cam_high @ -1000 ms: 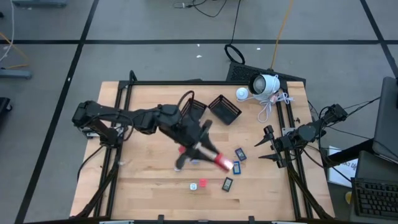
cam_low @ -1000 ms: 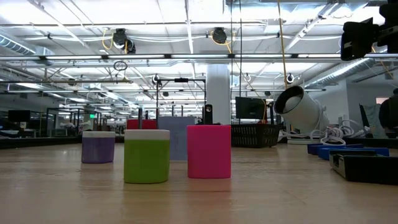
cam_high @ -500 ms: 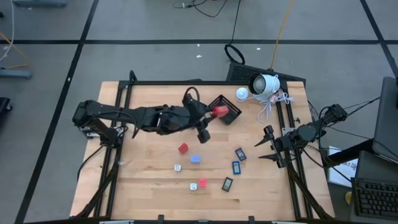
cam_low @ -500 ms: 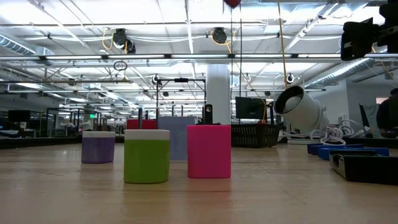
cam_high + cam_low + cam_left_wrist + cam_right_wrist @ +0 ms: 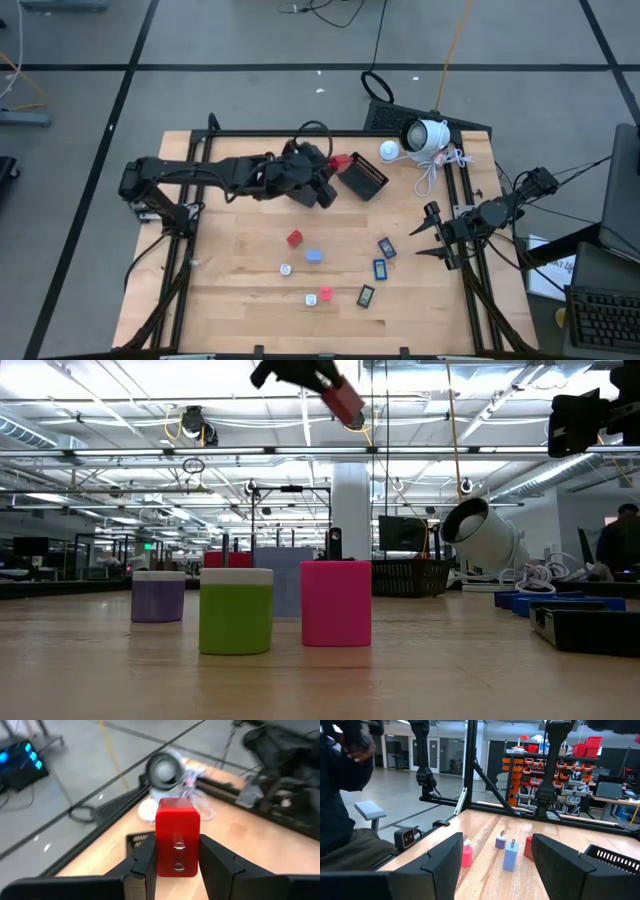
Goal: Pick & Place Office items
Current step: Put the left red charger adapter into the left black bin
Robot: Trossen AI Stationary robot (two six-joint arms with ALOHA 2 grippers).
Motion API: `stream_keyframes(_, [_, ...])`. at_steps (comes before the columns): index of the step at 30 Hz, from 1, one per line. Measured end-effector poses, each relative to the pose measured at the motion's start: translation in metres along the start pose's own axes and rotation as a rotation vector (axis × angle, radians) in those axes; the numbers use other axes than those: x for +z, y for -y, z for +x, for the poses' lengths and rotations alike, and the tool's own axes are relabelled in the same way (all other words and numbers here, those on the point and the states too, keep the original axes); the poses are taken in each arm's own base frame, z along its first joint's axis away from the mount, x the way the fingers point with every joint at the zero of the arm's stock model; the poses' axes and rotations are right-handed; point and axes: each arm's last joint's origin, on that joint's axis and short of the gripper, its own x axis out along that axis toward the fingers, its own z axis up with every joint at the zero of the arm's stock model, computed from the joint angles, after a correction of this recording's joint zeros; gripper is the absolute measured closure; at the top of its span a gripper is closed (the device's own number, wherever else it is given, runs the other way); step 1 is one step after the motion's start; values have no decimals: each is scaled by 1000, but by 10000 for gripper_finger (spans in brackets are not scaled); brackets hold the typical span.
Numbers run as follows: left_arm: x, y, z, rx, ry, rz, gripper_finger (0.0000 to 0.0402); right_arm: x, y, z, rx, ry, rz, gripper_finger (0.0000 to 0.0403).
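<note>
Grey floor with dark lines is seen all round the wooden worktop (image 5: 240, 300), which is framed by black rails. Behind it, in the low view, a big hall with white ceiling lights, pipes and shelves is seen. A white lamp (image 5: 425, 135) with a curled white cable is set at the far right corner. No writing or brand can be read anywhere.

Two black mesh baskets (image 5: 362, 176) are set near the far edge. Just beside them the left gripper (image 5: 338, 163) is held up in the air, its jaws closed tight on a red block (image 5: 177, 836) with two metal prongs. On the worktop are laid another red block (image 5: 294, 238), a pale blue block (image 5: 314, 255), small white bits (image 5: 286, 269) and three dark blue-faced rectangles (image 5: 386, 247), near each other but apart.

The right gripper (image 5: 428, 232) is parked at the right edge, jaws wide apart with nothing in them.
</note>
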Motion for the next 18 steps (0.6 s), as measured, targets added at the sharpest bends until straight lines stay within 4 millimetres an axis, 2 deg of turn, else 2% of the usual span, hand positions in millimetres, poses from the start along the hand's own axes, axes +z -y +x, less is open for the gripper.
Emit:
stream_keyframes(13, [-5,-31,13,124,-118,-110,288,0,0,0,0,0,0,179])
stream_keyframes(18, [-2,-50,23,176,-125,-119,288,0,0,0,0,0,0,179])
